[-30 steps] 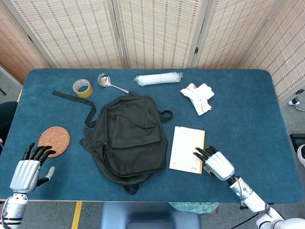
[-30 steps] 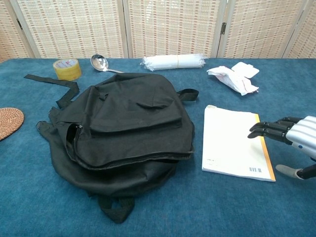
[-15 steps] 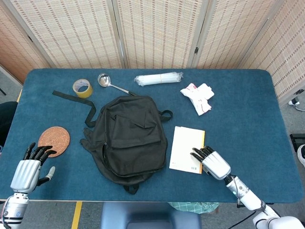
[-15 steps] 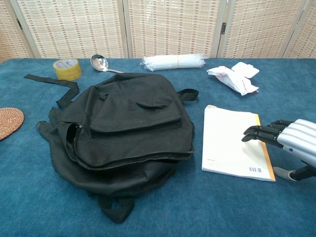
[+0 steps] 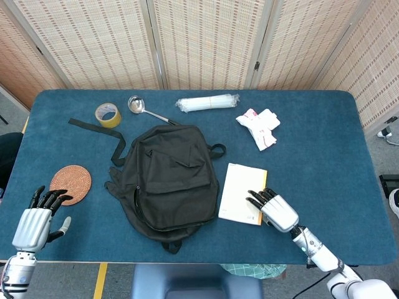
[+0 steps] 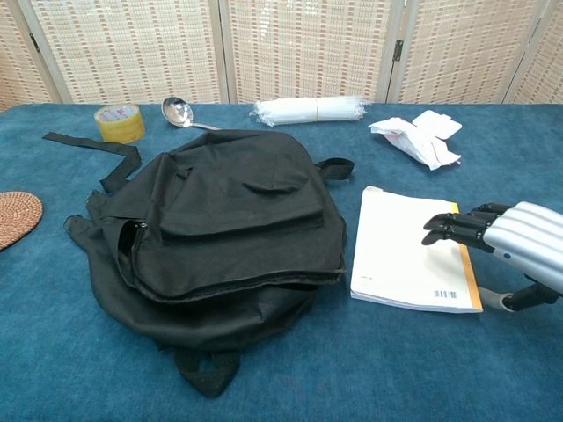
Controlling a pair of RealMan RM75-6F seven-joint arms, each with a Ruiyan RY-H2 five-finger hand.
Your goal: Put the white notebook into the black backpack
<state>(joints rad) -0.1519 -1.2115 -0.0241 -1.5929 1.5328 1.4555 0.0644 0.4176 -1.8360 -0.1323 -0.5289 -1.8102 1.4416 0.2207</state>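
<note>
Since the earlier frames the white notebook (image 6: 407, 259) has slid toward the black backpack (image 6: 224, 229), pushed by the right hand (image 6: 506, 242). Left to right: left hand (image 5: 36, 221) idle, fingers apart, empty; backpack flat; notebook beside it, fingertips (image 6: 437, 230) hovering above, ungrasped. Insertion remains.

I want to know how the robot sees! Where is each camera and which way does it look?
Head view: high up, looking down on the whole blue table; both the left hand and right hand show.
Chest view: low at the table's edge, looking across; only the right hand shows.
Both share the black backpack and white notebook.
</note>
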